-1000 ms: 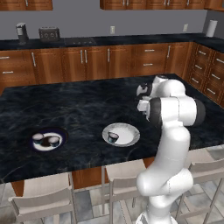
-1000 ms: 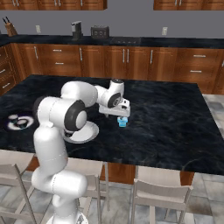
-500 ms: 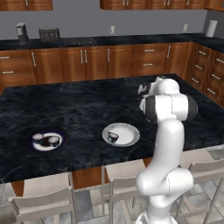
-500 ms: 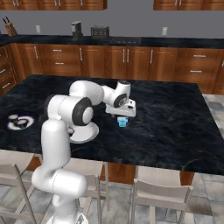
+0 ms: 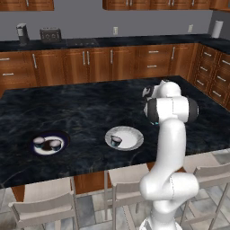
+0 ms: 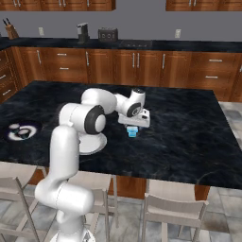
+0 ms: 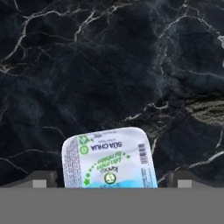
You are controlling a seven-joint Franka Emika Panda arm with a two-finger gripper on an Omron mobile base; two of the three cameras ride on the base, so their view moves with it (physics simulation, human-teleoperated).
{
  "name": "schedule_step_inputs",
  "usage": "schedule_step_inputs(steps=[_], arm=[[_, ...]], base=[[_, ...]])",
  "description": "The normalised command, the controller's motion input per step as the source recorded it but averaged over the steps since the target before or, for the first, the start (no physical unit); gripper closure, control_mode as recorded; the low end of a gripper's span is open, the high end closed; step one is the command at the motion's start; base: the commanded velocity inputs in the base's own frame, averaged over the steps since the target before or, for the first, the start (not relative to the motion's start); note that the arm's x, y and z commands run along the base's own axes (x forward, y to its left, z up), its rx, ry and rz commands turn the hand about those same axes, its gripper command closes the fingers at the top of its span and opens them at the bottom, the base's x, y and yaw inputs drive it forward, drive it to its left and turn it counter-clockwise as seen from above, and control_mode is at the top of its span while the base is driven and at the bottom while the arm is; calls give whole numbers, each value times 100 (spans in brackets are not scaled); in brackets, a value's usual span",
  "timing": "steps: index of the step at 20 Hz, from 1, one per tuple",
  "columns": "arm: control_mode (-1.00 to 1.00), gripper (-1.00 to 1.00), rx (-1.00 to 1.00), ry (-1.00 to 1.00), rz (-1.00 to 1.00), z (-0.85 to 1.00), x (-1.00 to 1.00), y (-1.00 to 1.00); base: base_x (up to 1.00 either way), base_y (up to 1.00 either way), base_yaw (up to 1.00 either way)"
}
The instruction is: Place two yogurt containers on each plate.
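1. Four yogurt containers are seen in all: two round tubs [image 5: 48, 143] are seated on the dark-rimmed plate [image 5: 60, 136] at the left of the desk [image 5: 81, 108], one round tub [image 5: 116, 140] lies on the pale plate [image 5: 132, 137] near the front edge, and one light blue tub [image 6: 133, 132] is left on the bare desk to the right of that plate.
2. The gripper [image 6: 134, 124] is held low, directly over the light blue tub, evidently so that it can be picked up and carried to the pale plate, which is judged to be one tub short.
3. The fingers [image 7: 40, 179] are spread wide apart, one on each side of the tub, and nothing is clamped between them.
4. In the hand view the light blue tub [image 7: 109, 158] is shown from above: a boxy container with rounded corners, a pale foil lid, green and blue lettering, a small round emblem and a barcode at one edge.
5. The tub is seated flat on the black marbled surface, well apart from the other tubs.
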Motion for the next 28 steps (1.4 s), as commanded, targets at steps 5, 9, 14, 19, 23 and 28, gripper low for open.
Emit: schedule_step_inputs(steps=[5,9,14,19,23,28], arm=[[-100,-100,0,0,0,-17,3,0],[-100,-100,0,0,0,-4,0,0],[-100,-100,0,0,0,-1,0,0],[-100,-100,0,1,0,-8,0,0],[-100,-100,0,0,0,-10,-6,3],[-100,-100,0,0,3,-11,-1,3]], base=[[0,0,0],[0,0,0],[0,0,0],[0,0,0],[0,0,0],[0,0,0]])
